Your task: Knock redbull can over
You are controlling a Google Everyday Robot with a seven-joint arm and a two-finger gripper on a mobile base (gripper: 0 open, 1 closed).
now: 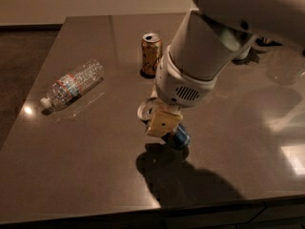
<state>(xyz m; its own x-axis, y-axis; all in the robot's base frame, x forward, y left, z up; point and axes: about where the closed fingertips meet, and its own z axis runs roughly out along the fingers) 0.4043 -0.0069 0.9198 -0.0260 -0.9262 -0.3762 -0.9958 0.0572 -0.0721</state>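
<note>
The redbull can (pixel 179 137) is slim, blue and silver. It is strongly tilted under my arm, with its silver top (pixel 145 110) pointing left and its blue base to the lower right. My gripper (pixel 162 121) is tan, sits at the end of the big white arm and lies right across the can's middle, hiding most of its body. I cannot tell whether the base rests on the dark table (pixel 95 166) or hangs just above it. A dark shadow lies right below the can.
A gold/orange can (pixel 151 54) stands upright behind the gripper. A clear plastic bottle (pixel 71 85) lies on its side at the left. The table's front edge runs along the bottom, with floor beyond the left edge.
</note>
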